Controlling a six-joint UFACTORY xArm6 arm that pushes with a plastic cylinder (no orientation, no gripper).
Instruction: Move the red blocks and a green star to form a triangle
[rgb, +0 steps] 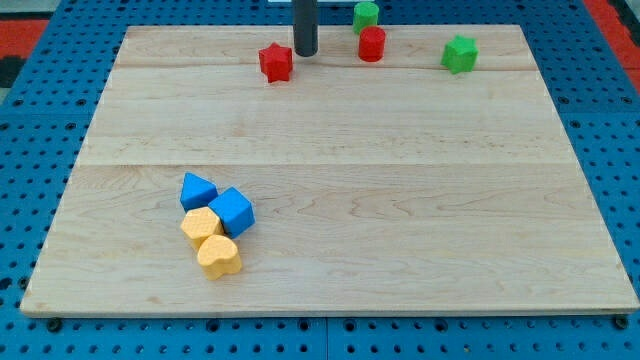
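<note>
While your tip (305, 53) sits top centre just right of the red star (275, 62), the red cylinder (371, 44) and green star (460, 54) wait upper right. No gripper here, nothing held. Probably nudge the stars next.

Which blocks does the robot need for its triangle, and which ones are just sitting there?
For the job: red star, red cylinder, green star, and my tip, just right of the red star.

Just sitting there: other green block at the top edge, blue triangle, blue cube, yellow hexagon, yellow heart.
</note>
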